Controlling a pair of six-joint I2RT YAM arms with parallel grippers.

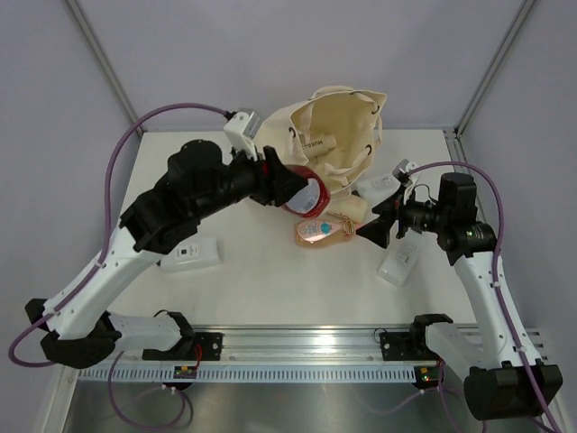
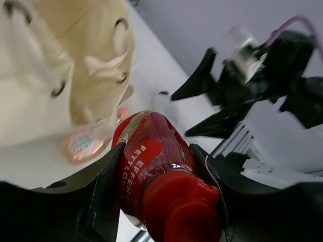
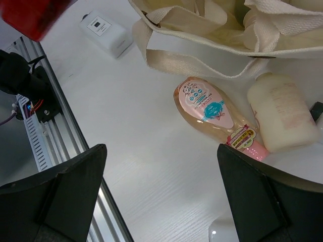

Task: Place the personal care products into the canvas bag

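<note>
Jaws of left gripper (image 1: 290, 185) clench a red-capped red bottle (image 2: 154, 151) beside the canvas bag (image 1: 338, 126) at the far edge; right gripper (image 1: 370, 219) stands released.

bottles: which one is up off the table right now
The red bottle, gripped in the left claw; the pink bottle, beige bottle and white bottles lie on the table.

one canvas bag (image 1: 343, 135) at the far edge. six bottles: one red bottle (image 2: 151, 166), one pink-orange bottle (image 3: 204, 106), one beige bottle (image 3: 280, 113), one white bottle (image 1: 191, 254) toward the left edge, two white bottles (image 1: 401, 260) (image 1: 377, 188) toward the right edge.
</note>
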